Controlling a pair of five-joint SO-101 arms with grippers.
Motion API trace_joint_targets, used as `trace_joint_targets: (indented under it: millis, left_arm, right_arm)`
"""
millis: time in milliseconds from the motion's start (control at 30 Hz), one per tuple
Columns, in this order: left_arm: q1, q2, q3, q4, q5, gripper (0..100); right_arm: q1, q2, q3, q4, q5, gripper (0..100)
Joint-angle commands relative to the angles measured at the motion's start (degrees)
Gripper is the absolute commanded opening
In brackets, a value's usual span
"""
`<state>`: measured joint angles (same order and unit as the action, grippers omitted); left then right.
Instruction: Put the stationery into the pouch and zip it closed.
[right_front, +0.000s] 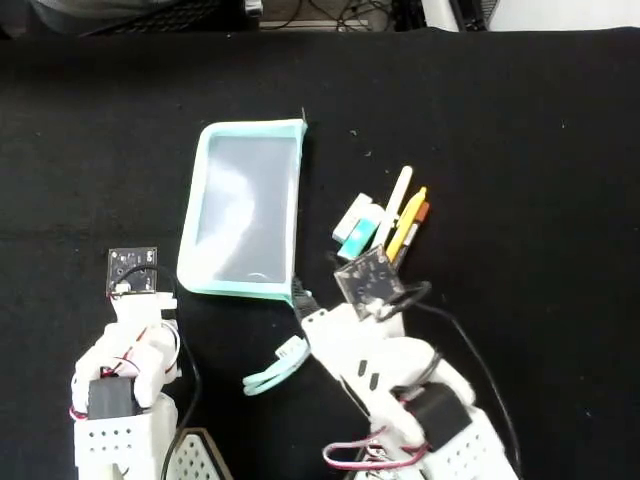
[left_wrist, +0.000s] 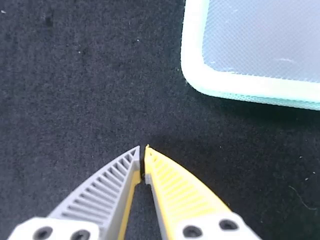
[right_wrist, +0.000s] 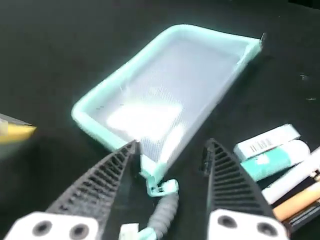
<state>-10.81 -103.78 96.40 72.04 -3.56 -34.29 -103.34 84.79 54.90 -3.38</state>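
Note:
A mint-edged clear pouch (right_front: 245, 210) lies flat mid-table. To its right sits the stationery (right_front: 385, 225): a white eraser (right_wrist: 267, 141), a teal stick (right_wrist: 275, 157) and white, yellow and orange pens (right_front: 408, 222). My right gripper (right_wrist: 171, 146) hangs open above the pouch's near corner, where the zipper pull (right_wrist: 162, 187) and a grey cord lie. Nothing is between its fingers. A mint wrist strap (right_front: 275, 368) trails toward the right arm (right_front: 380, 365). My left gripper (left_wrist: 142, 149) is shut and empty on the cloth, just short of the pouch's near left corner (left_wrist: 200, 75).
Black cloth (right_front: 520, 150) covers the table, with bare room left and right of the pouch. Cables (right_front: 320, 15) run beyond the far edge. A dark wedge-shaped object (right_front: 195, 455) sits at the front between the arm bases.

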Motion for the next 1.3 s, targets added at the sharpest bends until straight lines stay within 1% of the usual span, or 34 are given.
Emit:
trace_joint_targets:
  millis: [0,133,233,300,433,600,767,833,867,900,967,1033,1100,1267]
  left_arm:
    - [0.2,-0.4,0.9,0.9,0.2,3]
    - [0.2,-0.4,0.9,0.9,0.2,3]
    - [0.2,-0.4,0.9,0.9,0.2,3]
    - [0.2,-0.4,0.9,0.9,0.2,3]
    - [0.2,-0.4,0.9,0.9,0.2,3]
    - [0.2,-0.4,0.9,0.9,0.2,3]
    - [0.2,-0.4,0.9,0.9,0.2,3]
    - [0.2,-0.4,0.9,0.9,0.2,3]
    - [0.2,-0.4,0.9,0.9,0.2,3]
    - [0.2,-0.4,0.9,0.9,0.2,3]
    - [0.2,-0.4,0.9,0.9,0.2,3]
    - [0.2,-0.4,0.9,0.9,0.2,3]
    - [0.2,-0.4,0.9,0.9,0.2,3]
    - [0.2,-0.4,0.9,0.9,0.2,3]
  right_arm:
    - [-1.0,-3.7,-15.2,3.5,-1.0,21.5]
    - [-1.0,2.8,-27.6,4.2,-0.9,21.5]
    - [-1.0,13.1,-34.8,6.9,-1.5,21.8]
    - [-1.0,21.5,-37.9,8.5,-4.4,21.9]
    - [-0.7,39.3,-37.5,9.7,-7.0,21.9]
    - [-0.6,57.5,-34.3,10.0,-6.9,21.6]
    - [-0.4,67.9,-34.2,9.7,-6.8,21.7]
    - [1.3,71.0,-34.2,8.8,-6.8,21.9]
    - [2.6,72.6,-34.3,7.4,-6.2,21.9]
    - [3.9,74.2,-34.3,6.1,-4.0,21.9]
    - [6.2,77.3,-34.3,4.7,3.5,21.6]
    - [7.2,80.4,-34.6,4.1,9.4,21.6]
    - [7.5,83.4,-36.0,4.5,11.0,21.9]
    - [5.9,89.0,-39.6,4.5,11.0,21.9]
